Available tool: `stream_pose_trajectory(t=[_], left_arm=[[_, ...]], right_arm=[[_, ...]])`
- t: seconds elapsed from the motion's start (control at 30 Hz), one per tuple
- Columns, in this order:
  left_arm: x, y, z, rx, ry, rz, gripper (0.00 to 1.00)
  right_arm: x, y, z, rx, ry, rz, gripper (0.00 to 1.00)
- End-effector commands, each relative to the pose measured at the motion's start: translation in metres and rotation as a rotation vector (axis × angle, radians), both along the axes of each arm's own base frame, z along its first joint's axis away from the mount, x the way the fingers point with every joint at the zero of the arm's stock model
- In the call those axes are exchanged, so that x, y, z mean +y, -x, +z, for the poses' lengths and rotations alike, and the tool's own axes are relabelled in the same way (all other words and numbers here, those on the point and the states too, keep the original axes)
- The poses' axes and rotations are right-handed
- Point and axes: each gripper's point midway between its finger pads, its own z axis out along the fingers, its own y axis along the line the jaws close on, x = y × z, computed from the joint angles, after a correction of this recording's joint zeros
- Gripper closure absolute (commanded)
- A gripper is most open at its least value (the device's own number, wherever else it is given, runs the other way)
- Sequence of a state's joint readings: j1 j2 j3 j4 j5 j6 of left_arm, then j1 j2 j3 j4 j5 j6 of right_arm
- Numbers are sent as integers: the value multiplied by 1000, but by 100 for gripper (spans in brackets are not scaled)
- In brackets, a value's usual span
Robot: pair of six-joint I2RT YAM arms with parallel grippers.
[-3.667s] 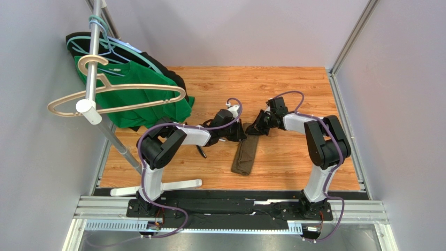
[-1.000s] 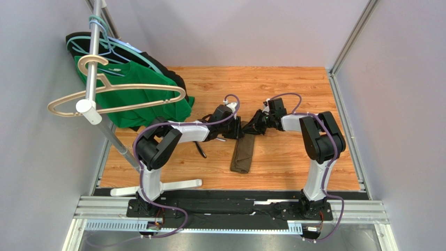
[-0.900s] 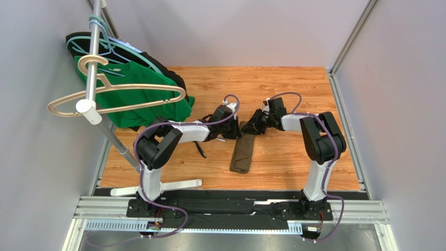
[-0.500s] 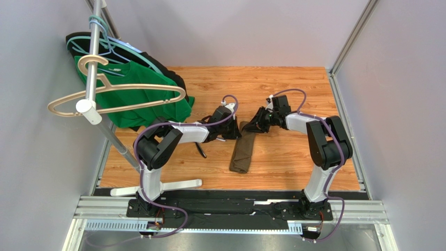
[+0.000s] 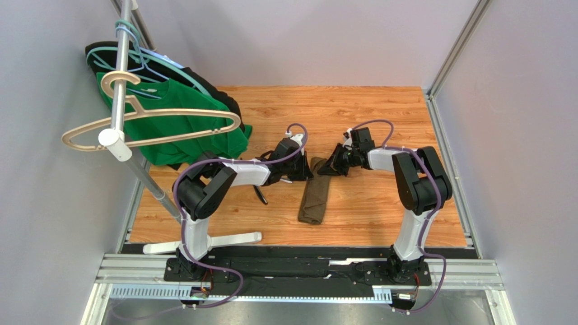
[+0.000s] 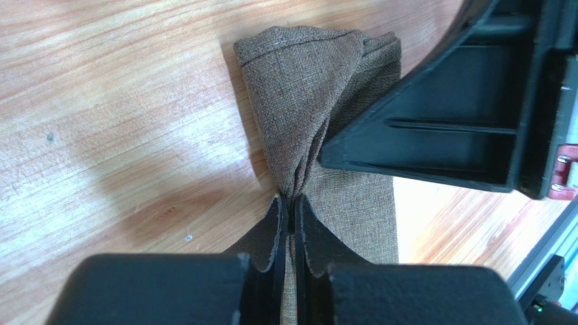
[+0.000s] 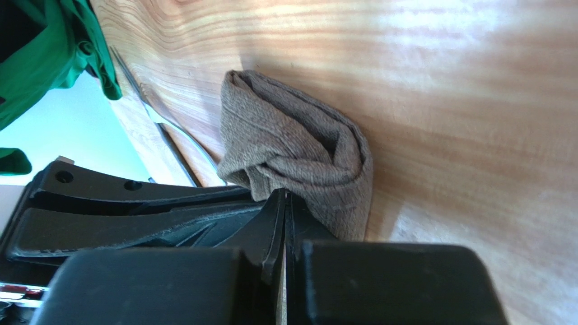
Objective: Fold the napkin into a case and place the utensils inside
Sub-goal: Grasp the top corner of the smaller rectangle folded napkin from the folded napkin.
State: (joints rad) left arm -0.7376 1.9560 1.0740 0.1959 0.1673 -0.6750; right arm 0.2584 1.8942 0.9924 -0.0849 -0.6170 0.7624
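Between left fingers (image 6: 268, 237), napkin (image 6: 305, 88) fold

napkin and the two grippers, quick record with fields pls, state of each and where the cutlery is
napkin: folded into a narrow long strip on the table, far end bunched up
left gripper: shut, pinching a ridge of the napkin's far end
right gripper: shut at the same end; a pinch on cloth cannot be told
utensil: slim silvery piece on the table beside the napkin, not inside
green shirt: on the rack, rear left
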Motion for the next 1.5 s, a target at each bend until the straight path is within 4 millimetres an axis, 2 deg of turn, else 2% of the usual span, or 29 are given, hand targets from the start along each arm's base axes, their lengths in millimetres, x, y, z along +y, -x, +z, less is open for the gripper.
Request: stream_pose_trajectory(t=[0.0, 0.2, 0.43, 0.63, 0.7, 0.73, 0.87, 0.97, 1.03, 1.13, 1.17, 1.2, 1.23, 1.27, 1.33, 1.37, 1.43, 1.47], left_arm=[[-1, 10, -3, 28, -1, -14, 100], [-3, 12, -5, 33, -12, -24, 100], [-9, 15, -8, 35, -12, -39, 100], [-7, 19, -12, 44, -21, -41, 100], [-7, 21, -15, 53, -21, -43, 100], [-7, 22, -16, 55, -22, -46, 100], [-7, 22, -17, 54, -26, -48, 100], [-7, 23, -16, 48, -33, -67, 99], [-4, 24, -7, 32, -39, -77, 89], [2, 21, 24, -37, -67, -104, 60], [6, 15, 43, -96, -78, -96, 59], [8, 12, 52, -121, -82, -93, 59], [9, 7, 63, -137, -88, -89, 61], [10, 2, 71, -159, -89, -87, 74], [10, -15, 87, -177, -96, -61, 90], [12, -23, 81, -175, -118, -48, 97], [9, -41, 89, -189, -105, -29, 99], [7, -47, 78, -176, -121, -32, 100]], right_arm=[[5, -27, 7, -78, -13, -11, 100], [14, -41, 19, -96, -70, -40, 100], [20, -45, -2, -52, -117, -88, 100], [21, -56, 15, -93, -168, -134, 100], [21, -60, 11, -68, -188, -158, 100], [25, -65, 19, -98, -242, -147, 100], [23, -66, 4, -41, -241, -197, 100], [18, -62, -24, 20, -201, -207, 100], [14, -56, -33, 22, -165, -202, 100], [7, -48, -39, -1, -88, -162, 100], [6, -47, -38, -12, -75, -154, 100], [5, -46, -38, -19, -79, -142, 100], [6, -45, -38, -31, -71, -120, 100], [6, -44, -39, -30, -70, -110, 100], [7, -42, -39, -29, -73, -94, 100], [6, -42, -38, -36, -70, -91, 100], [7, -41, -36, -46, -69, -83, 100], [7, -41, -34, -51, -68, -79, 100]])
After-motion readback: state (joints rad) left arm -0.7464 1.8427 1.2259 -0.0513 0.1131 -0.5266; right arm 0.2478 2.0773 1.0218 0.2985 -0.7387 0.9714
